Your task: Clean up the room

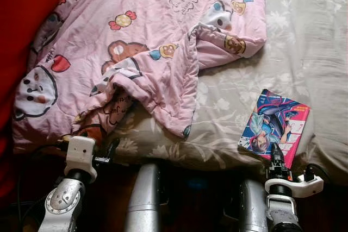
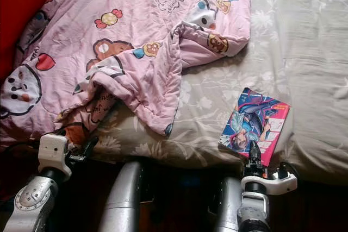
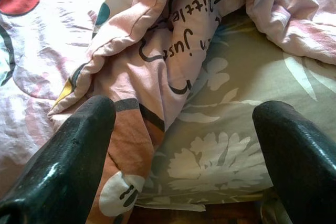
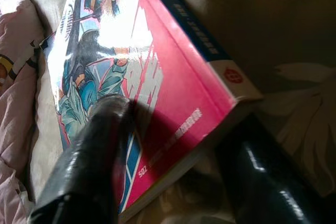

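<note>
Glossy and pink-edged, the comic book (image 1: 275, 125) lay flat on the floral sheet (image 1: 228, 96) near the bed's front edge, well apart from the rumpled pink quilt (image 1: 136, 42) beyond it toward the robot's left. The right gripper (image 4: 173, 145) straddled the book's near corner, one finger (image 4: 94, 150) resting over the cover and the other below the edge, not yet pinched tight. A good grip probably called for sliding deeper past the corner before closing, since the slick cover could slip out. Far from the book, the left gripper (image 3: 184, 145) hovered with fingers wide at the quilt's hanging edge.
</note>
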Available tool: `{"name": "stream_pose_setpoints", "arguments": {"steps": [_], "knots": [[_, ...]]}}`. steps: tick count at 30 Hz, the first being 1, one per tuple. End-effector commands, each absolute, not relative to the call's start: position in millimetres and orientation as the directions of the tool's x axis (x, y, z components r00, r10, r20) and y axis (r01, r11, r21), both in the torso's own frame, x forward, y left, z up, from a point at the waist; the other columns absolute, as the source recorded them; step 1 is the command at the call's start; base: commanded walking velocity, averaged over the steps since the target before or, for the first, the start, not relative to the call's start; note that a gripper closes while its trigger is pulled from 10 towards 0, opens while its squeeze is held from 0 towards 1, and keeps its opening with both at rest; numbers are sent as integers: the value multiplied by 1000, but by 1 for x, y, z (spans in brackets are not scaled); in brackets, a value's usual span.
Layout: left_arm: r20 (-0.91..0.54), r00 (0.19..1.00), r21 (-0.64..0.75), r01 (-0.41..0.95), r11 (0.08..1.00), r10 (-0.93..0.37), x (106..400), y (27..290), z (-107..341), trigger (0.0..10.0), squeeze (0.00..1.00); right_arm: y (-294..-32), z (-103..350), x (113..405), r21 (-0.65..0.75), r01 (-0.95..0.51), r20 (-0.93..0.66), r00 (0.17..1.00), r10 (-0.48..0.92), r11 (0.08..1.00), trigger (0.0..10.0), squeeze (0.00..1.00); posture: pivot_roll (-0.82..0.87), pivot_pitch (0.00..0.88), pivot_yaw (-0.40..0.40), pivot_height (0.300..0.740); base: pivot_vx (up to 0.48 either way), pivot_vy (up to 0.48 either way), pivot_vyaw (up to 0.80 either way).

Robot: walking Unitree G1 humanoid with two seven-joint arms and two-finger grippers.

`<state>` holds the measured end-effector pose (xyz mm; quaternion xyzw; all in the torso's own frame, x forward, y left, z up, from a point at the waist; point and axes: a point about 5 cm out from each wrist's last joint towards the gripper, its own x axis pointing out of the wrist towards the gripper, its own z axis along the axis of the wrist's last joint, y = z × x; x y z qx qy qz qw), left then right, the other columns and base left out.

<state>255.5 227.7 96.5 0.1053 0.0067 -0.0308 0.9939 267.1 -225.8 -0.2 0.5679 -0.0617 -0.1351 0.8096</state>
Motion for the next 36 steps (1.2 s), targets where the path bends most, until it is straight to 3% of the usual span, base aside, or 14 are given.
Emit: {"name": "stream_pose_setpoints", "arguments": {"steps": [1,19,29,36], "knots": [[-80,996,222,54,974,-37,249,234,85,10000,0,-216,-11,259,940,174,-97,961,-260,293,0,0,292,465,155,600,0,0,0],[-57,997,207,57,977,-46,264,228,85,10000,0,-208,-13,258,932,179,-103,965,-243,315,0,0,257,392,130,600,0,0,0],[-26,999,176,45,983,-41,279,219,84,10000,0,-211,-8,250,882,182,-63,960,-273,434,0,0,199,303,81,600,0,0,0],[-13,999,162,41,986,-39,288,213,82,10000,0,-212,-4,247,870,214,-71,946,-316,445,0,0,184,263,56,600,0,0,0]]}}
